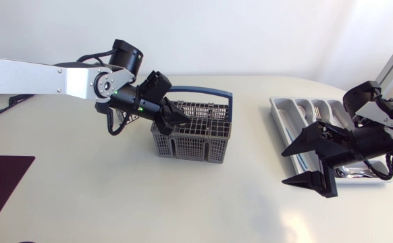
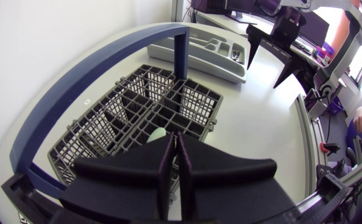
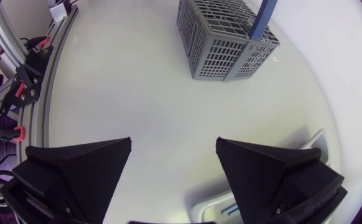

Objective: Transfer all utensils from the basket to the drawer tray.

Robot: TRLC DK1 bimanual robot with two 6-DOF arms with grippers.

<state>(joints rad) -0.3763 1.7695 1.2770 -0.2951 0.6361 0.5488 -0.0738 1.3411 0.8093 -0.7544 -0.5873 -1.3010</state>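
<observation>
A pale, rounded utensil end point(image 2: 158, 133) stands seemingly upright in the grey basket point(image 1: 190, 140) at mid-table. It sits right at the tips of the left gripper point(image 2: 175, 138), whose fingers are drawn almost together; a firm hold cannot be confirmed. The right gripper point(image 1: 283, 169), spread wide and empty, hangs over the drawer tray point(image 1: 277, 105), well apart. Only the left wrist view shows the utensil; overhead, the gripper hides it.
</observation>
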